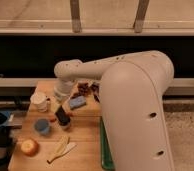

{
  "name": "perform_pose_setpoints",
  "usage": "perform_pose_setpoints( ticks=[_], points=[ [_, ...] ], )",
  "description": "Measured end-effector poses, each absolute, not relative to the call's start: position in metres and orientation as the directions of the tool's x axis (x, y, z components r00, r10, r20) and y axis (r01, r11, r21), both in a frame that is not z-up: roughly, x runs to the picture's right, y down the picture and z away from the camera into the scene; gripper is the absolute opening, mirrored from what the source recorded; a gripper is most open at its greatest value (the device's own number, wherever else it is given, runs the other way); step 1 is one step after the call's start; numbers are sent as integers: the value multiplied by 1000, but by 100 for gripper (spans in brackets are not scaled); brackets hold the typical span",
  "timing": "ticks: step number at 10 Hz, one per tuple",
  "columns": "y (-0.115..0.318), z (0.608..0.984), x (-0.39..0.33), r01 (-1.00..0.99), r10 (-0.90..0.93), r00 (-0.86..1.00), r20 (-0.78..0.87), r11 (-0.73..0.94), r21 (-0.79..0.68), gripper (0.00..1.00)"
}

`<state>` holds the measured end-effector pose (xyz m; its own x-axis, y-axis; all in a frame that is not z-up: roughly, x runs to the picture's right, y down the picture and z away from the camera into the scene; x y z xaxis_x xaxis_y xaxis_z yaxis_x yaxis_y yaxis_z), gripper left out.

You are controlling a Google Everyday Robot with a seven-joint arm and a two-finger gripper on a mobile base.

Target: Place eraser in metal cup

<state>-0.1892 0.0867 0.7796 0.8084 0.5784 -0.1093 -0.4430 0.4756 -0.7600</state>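
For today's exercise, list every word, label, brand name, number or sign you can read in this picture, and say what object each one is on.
No readable text anywhere in the camera view.
White mug: no legible marking.
Blue cup: plain.
Blue-grey pad: nothing legible.
Robot arm: only small dark holes, no lettering.
Gripper, well above the wooden table behind the blue cup: no label visible.

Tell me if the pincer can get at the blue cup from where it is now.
Probably yes. The pincer hangs well above the wooden table, behind and to the right of the blue cup. The white mug sits farther back, out of the path.
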Motion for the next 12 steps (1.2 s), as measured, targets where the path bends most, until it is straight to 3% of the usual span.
perform_pose_setpoints(
  ticks=[3,4,8,12],
  points=[
    [92,786,-187,-445,594,798,-107,460,-768,0],
    [95,788,-188,-443,598,795,-104,456,-772,5],
    [102,789,-189,-441,610,787,-91,453,-775,43],
    [105,788,-189,-447,619,781,-87,456,-770,69]
  ],
)
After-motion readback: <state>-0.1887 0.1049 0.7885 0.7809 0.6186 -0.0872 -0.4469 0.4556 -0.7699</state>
